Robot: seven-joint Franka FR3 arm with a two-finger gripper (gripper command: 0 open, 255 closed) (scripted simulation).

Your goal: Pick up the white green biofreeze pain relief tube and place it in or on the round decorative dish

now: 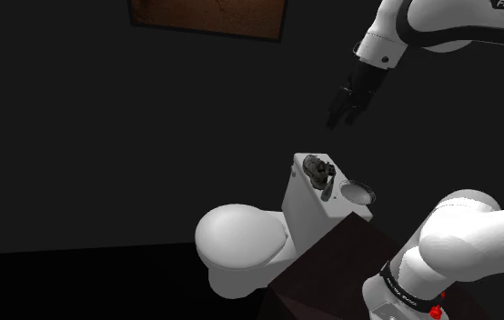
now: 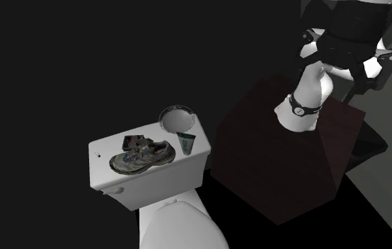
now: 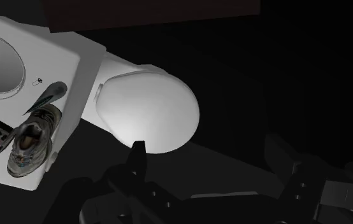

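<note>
Four things top the toilet tank [image 2: 106, 164], tube [image 2: 185, 143] at the dish's [image 2: 165, 113] five o'clock. Our shoulder view adds a wall picture [image 1: 209, 16]; tool [image 1: 341, 122] open, empty.

Dimly lit room. White toilet [image 1: 241, 241], lid closed, with flat-topped tank [image 1: 312, 207], before a dark grey wall [image 1: 77, 118]. Brown framed picture [image 1: 209, 16] high on the wall. Black area [image 1: 59, 286] below the wall's lower edge.

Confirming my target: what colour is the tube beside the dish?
The tube is green and white, clearest in the second exterior view.
</note>
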